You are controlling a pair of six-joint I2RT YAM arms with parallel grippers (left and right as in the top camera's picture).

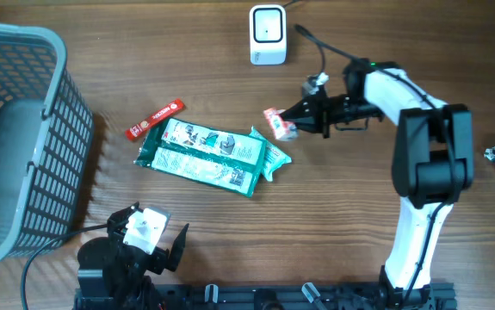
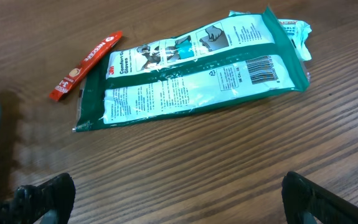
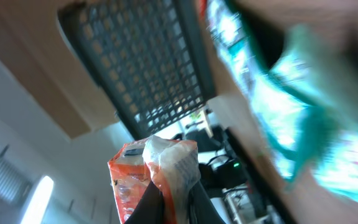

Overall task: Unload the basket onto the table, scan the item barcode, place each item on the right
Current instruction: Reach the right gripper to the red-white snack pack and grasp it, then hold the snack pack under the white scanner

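Orange packet (image 1: 277, 123) hangs pinched in the right pincer (image 1: 295, 115) at centre frame, below the white scanner (image 1: 267, 34); the left pincer (image 1: 150, 231) gapes wide at lower left above the table (image 1: 333, 224).

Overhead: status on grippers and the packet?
Right gripper shut on red-and-white packet, short of the scanner. Left gripper open, empty. Nothing between packet and scanner; green pack lies aside.

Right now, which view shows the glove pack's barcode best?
Left wrist: the barcode on the green glove pack lies close and sharp. Overhead shows the whole pack, barcode too small to make out. Right wrist catches only a blurred teal edge.
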